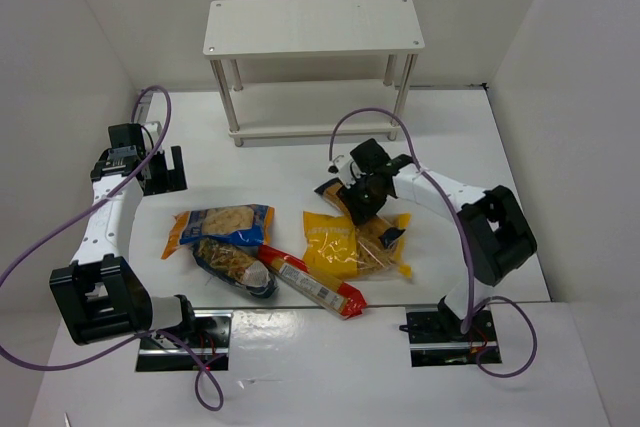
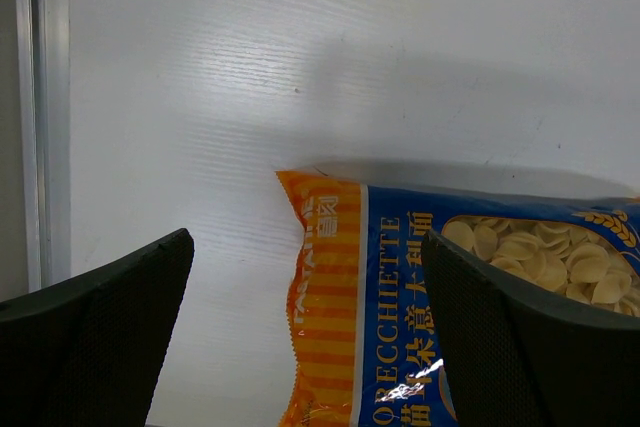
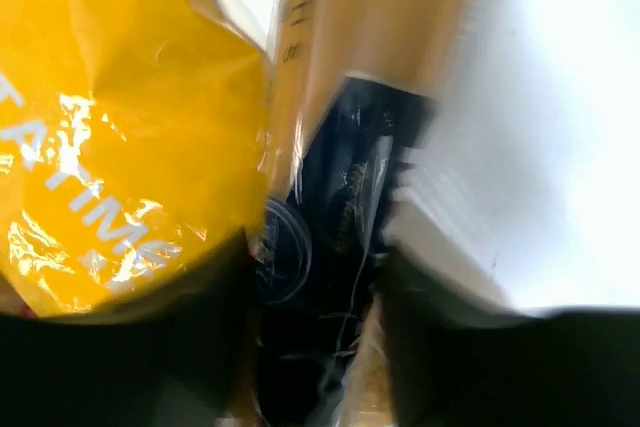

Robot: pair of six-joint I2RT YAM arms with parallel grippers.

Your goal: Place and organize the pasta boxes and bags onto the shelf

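Fingers (image 2: 100,347) of left gripper (image 1: 166,173) are spread wide and hold nothing. The gripper hangs over the left side of the table (image 1: 280,162), just beyond the orange end of the blue-orange bag (image 1: 222,222). In the left wrist view that bag's orange seam sits below the gap and the right finger overlaps the bag in frame. Can't tell if they touch.

Blue-orange bag lies flat, left of centre. Clear dark-blue bag (image 1: 235,265) lies just nearside of it, touching it. Red-yellow pack (image 1: 312,284) lies diagonally, with its left end against the dark-blue bag and its right end toward the near edge.

Shelf (image 1: 312,27) stands at far middle of the table, well apart from every package.

Yellow windowed bag (image 1: 345,247) lies flat right of centre, its near-left corner touching the red-yellow pack. Spaghetti pack (image 1: 383,232) lies diagonally across that bag's far-right part, dark end toward the right.

Right gripper (image 1: 362,199) is down on the pack's far half. The right wrist view is motion-blurred. The pack's dark label fills the narrow gap and both fingers look pressed on its sides, so it is pinching the spaghetti pack. The yellow windowed bag sits just to the left.
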